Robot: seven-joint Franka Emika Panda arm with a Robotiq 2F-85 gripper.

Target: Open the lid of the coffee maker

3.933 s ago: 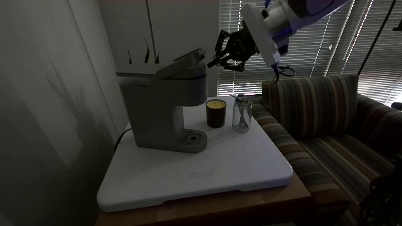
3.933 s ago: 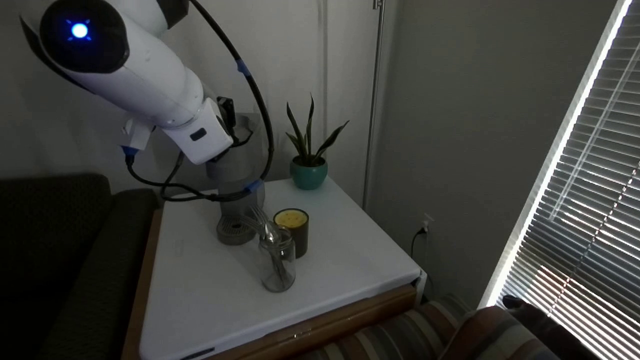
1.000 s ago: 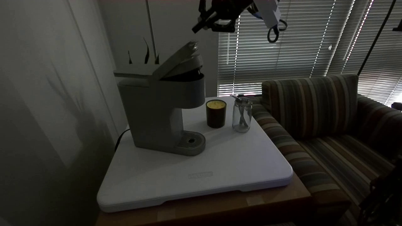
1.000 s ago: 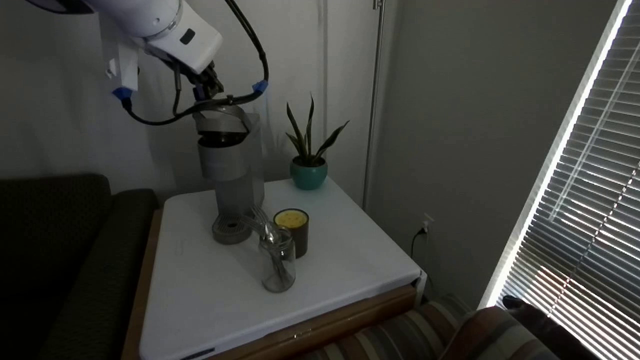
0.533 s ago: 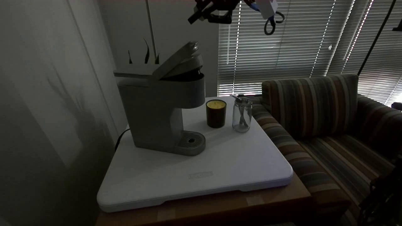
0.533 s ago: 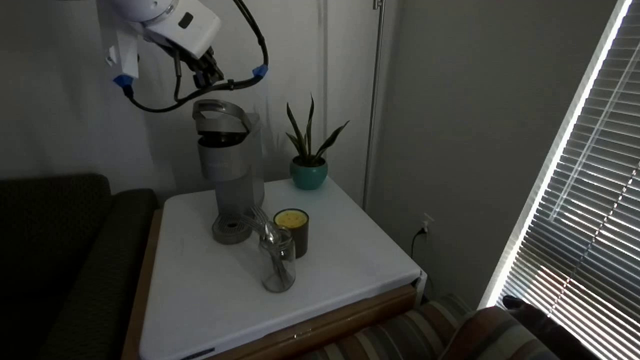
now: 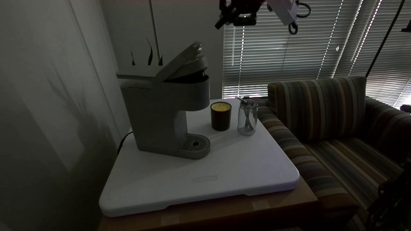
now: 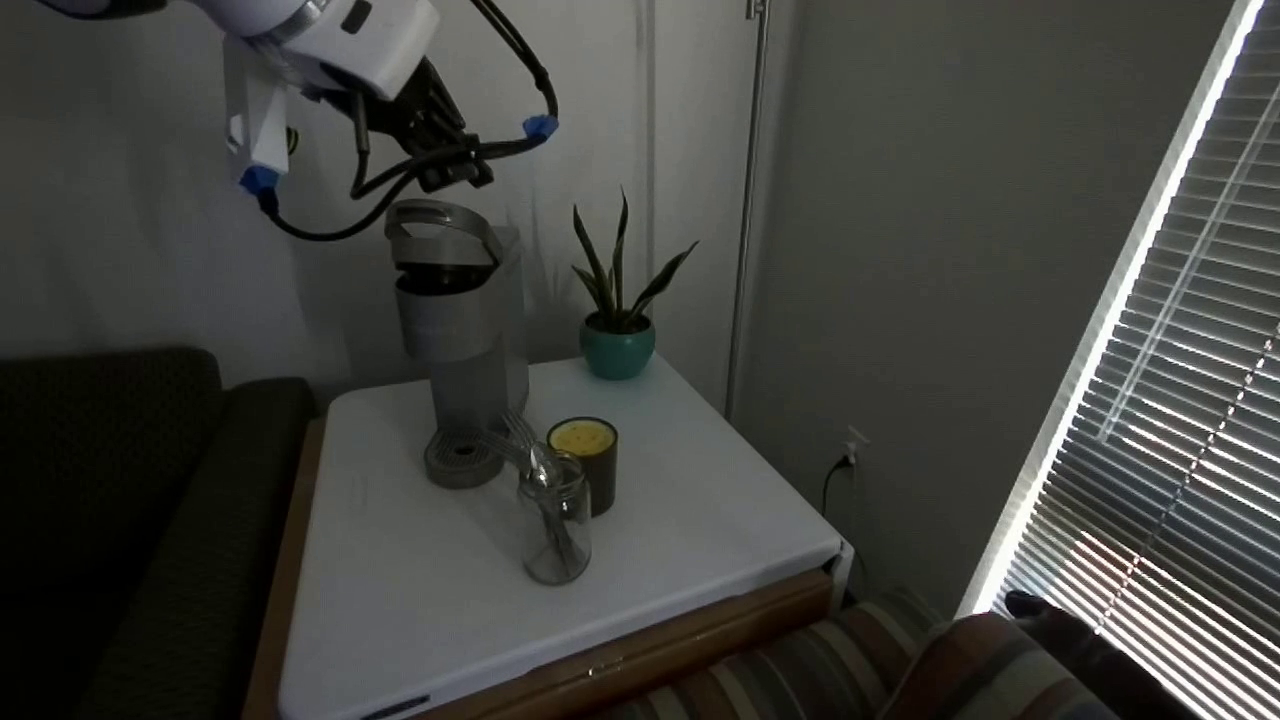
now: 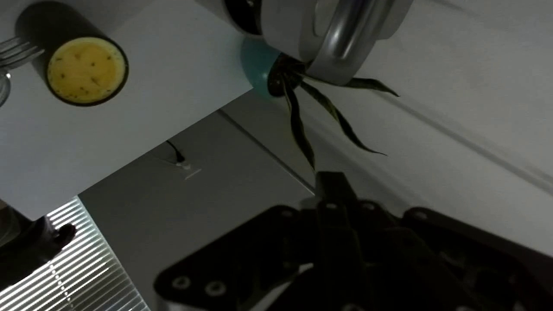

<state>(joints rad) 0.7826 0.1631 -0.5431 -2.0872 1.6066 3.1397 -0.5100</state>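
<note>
gripper [image 7: 220,24] closed, apart — lid [image 7: 180,61] raised

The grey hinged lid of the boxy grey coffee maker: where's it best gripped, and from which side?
Probably pinch its curved grey handle, coming from the front, above the rounded grey drip base: the lid tilts upward toward that side, leaving the handle its highest, most exposed part.

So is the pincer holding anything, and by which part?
Nothing held: the pincer is shut and empty, clear of the raised lid.
</note>
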